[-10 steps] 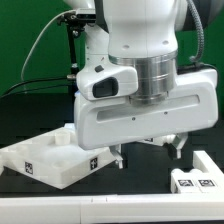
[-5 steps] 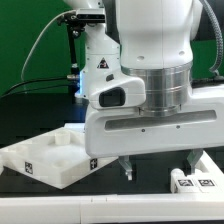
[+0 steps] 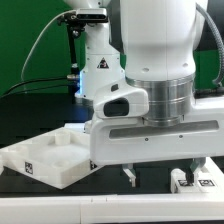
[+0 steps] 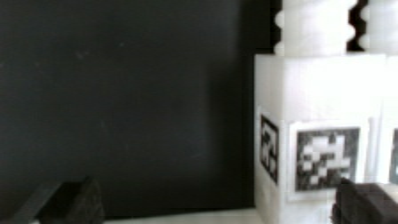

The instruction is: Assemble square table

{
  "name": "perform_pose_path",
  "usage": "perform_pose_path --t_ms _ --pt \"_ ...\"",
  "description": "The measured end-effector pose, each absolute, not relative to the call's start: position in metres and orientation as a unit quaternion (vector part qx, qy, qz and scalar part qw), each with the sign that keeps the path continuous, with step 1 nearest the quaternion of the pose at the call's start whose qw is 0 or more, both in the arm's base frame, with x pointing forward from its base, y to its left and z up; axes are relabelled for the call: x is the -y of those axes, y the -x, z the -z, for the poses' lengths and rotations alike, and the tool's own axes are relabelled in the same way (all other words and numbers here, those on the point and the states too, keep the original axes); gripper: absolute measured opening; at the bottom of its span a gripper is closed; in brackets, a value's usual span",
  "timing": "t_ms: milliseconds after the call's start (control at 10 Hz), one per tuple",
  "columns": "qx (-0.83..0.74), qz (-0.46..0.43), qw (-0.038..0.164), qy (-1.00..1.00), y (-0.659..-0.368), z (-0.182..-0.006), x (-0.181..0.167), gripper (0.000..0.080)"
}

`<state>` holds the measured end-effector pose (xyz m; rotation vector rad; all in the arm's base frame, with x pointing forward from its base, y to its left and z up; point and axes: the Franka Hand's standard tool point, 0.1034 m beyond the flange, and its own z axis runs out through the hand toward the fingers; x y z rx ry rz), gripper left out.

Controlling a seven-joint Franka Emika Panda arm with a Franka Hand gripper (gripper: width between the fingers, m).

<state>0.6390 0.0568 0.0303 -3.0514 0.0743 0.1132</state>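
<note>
The white square panel [image 3: 48, 160] with a raised rim and corner sockets lies on the black table at the exterior view's left. White block legs [image 3: 196, 183] with black-and-white tags lie at the exterior view's right, partly hidden by the arm. My gripper [image 3: 160, 174] hangs open and empty just above the table, between the panel and the legs and close to the legs. In the wrist view a tagged leg [image 4: 320, 120] with a ridged end stands just inside one dark fingertip [image 4: 374, 203]. The gripper [image 4: 217, 205] holds nothing, and black mat lies over the rest of the gap between its fingers.
The bulky white arm body [image 3: 150, 90] fills most of the exterior view and hides the table behind it. A pale strip [image 3: 70, 212] runs along the front of the table. Black cables hang at the back left.
The arm has moved toward the exterior view's right and lower, bringing the open fingers from near the panel's edge closer to the legs.
</note>
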Motion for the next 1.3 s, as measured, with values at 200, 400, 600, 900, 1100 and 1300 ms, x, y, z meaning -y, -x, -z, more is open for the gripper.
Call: perform_pose_path --t_ms 200,400,600,900,1100,1300 --pt "-0.024 -0.034 0.044 0.998 -0.638 -0.025 -0.057 0.0649" --pt "-0.014 -0.023 0.048 0.998 -0.639 -0.025 -0.056 0.065" --pt "0.002 -0.013 0.048 0.999 -0.64 -0.025 -0.05 0.065" --pt "0.032 -0.007 0.044 0.999 -0.629 -0.025 -0.028 0.065" --pt "0.047 -0.003 0.039 0.998 -0.622 -0.025 -0.012 0.065" --pt "0.046 0.001 0.038 0.998 -0.623 -0.027 -0.009 0.065"
